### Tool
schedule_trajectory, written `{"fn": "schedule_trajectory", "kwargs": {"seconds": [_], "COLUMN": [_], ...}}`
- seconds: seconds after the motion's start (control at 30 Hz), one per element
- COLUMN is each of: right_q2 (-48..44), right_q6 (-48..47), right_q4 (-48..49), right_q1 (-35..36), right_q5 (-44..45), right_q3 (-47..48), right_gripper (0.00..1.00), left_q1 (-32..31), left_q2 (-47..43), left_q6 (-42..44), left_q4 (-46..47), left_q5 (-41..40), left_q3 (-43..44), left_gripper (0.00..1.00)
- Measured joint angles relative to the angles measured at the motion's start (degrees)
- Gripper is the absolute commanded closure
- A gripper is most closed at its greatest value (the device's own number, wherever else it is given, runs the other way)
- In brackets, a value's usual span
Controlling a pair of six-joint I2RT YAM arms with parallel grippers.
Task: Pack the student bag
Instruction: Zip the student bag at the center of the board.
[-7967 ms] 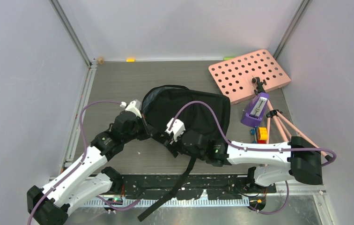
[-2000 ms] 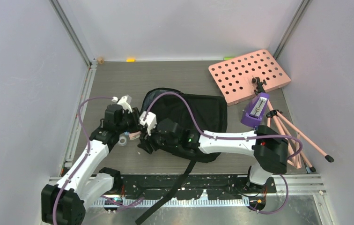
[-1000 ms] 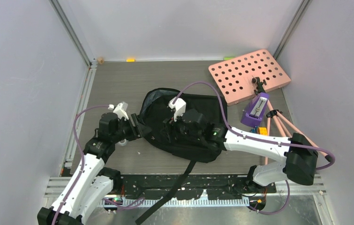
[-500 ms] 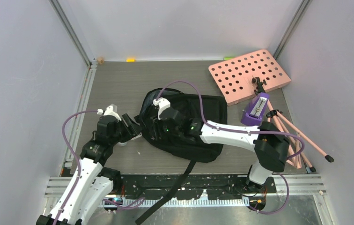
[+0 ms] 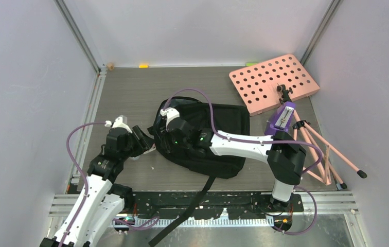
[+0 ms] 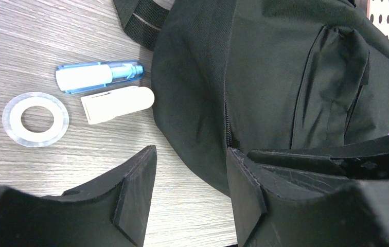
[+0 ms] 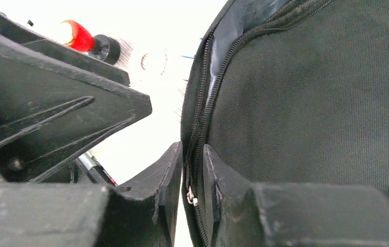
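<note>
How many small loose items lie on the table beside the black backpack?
4: a blue transparent tube, a cream plastic clip just below it, a clear tape ring to their left, and a red item with a black end. Others may be hidden.

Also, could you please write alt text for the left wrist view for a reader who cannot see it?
The left gripper hangs open over the rounded edge of the black student bag on a grey wood-grain table. Beside the bag lie a clear tape ring, a blue tube and a white cap-like piece.
</note>
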Motion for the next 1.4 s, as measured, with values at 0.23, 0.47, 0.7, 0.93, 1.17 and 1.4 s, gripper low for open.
{"fn": "schedule_trajectory", "kwargs": {"seconds": [0.23,0.47,0.7,0.93,1.17,1.4], "right_q2": [1.7,1.9,3.3,4.0,-1.4,-7.8], "right_q6": [-0.1,-0.5,-1.3,-1.8,-2.3,-2.6], "right_q4": [-1.7,-2.2,-2.5,-2.2,5.9,16.4], "right_q1": [0.0,0.5,1.2,1.3,1.3,1.3], "right_q5": [0.4,0.4,0.3,0.5,-1.2,-4.2], "right_q3": [1.2,1.8,3.3,3.4,-5.5,-13.6], "right_gripper": [0.79,0.82,0.93,1.0,1.0,1.0], "left_q1": [0.0,0.0,0.0,0.0,0.0,0.0], "left_q2": [0.0,0.0,0.0,-1.4,-4.5,-5.7], "left_q6": [0.0,0.0,0.0,0.1,-0.2,-2.1], "left_q4": [0.0,0.0,0.0,0.0,2.7,6.4], "left_q5": [0.0,0.0,0.0,0.8,5.8,11.7], "left_q3": [0.0,0.0,0.0,0.0,-0.6,-1.0], "left_gripper": [0.47,0.47,0.47,0.49,0.5,0.52]}}
